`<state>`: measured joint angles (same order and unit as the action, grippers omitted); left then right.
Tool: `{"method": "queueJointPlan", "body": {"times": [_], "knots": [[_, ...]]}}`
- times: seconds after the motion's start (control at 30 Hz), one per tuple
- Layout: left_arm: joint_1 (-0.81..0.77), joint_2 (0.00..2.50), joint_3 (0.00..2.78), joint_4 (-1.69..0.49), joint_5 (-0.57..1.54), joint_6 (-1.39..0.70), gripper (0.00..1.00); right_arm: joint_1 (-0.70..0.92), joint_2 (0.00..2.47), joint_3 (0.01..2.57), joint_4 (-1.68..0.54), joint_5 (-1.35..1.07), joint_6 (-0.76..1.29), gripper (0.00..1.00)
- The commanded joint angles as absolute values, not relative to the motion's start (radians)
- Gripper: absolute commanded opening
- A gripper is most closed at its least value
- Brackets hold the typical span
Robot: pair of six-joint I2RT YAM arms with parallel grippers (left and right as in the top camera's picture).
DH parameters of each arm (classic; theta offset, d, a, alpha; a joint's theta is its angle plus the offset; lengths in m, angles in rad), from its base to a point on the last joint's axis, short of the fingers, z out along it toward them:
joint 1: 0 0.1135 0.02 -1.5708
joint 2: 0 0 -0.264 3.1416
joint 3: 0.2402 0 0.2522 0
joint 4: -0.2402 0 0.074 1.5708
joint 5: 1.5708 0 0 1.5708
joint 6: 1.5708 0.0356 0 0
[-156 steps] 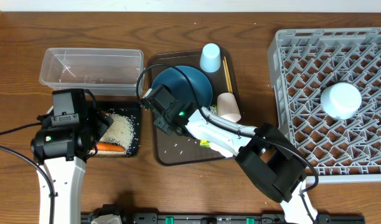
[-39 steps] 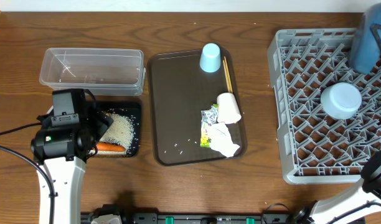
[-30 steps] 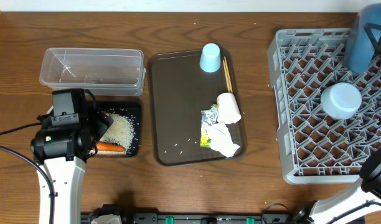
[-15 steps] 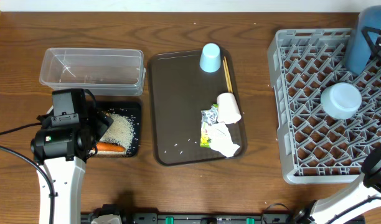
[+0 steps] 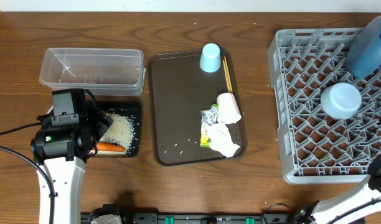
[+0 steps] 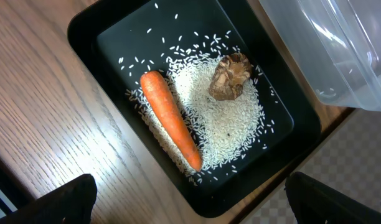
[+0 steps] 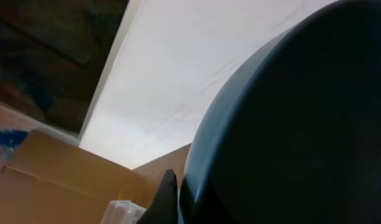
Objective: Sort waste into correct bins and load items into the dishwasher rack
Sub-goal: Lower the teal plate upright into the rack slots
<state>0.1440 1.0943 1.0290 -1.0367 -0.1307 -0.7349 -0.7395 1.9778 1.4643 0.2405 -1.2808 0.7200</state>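
The right claw is pinched tight on the rim of the large dark blue bowl. The bowl hangs tilted over the far right corner of the light grey dishwasher rack and is not yet seated among the pegs.

A narrow rim hold on a broad bowl looks weak, so the bowl could swing or slip as it goes down. If let go this close to the rack's outer wall, it may tip over the edge. It could also knock the small pale blue bowl, which sits upturned just beside it. The bowl fills the right wrist view, so the pegs below cannot be checked from there.

The left claw gapes wide and empty above the black tray that holds the carrot and rice grains. It is well apart from the rack and unlikely to interfere.
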Motion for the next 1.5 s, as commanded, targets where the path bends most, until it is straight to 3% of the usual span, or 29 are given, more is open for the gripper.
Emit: {"method": "queueJointPlan", "body": {"times": [0.0, 0.27, 0.33, 0.43, 0.63, 1.1, 1.47], "knots": [[0.149, 1.097, 1.032, -1.039, -0.140, -0.726, 0.98, -0.781, 1.967, 1.472, 0.243, -1.254, 0.742, 0.01], [0.149, 1.097, 1.032, -1.039, -0.140, -0.726, 0.98, -0.821, 1.892, 1.472, 0.242, -1.230, 0.812, 0.04], [0.149, 1.097, 1.032, -1.039, -0.140, -0.726, 0.98, -0.839, 1.880, 1.472, 0.241, -1.227, 0.819, 0.14], [0.149, 1.097, 1.032, -1.039, -0.140, -0.726, 0.98, -0.866, 1.870, 1.472, 0.210, -1.227, 0.819, 0.36], [0.149, 1.097, 1.032, -1.039, -0.140, -0.726, 0.98, -0.884, 1.869, 1.472, 0.154, -1.231, 0.787, 0.54], [0.149, 1.097, 1.032, -1.039, -0.140, -0.726, 0.98, -0.883, 1.845, 1.472, 0.091, -1.227, 0.789, 0.56], [0.149, 1.097, 1.032, -1.039, -0.140, -0.726, 0.98, -0.883, 1.691, 1.472, -0.012, -1.169, 0.788, 0.52]]}}
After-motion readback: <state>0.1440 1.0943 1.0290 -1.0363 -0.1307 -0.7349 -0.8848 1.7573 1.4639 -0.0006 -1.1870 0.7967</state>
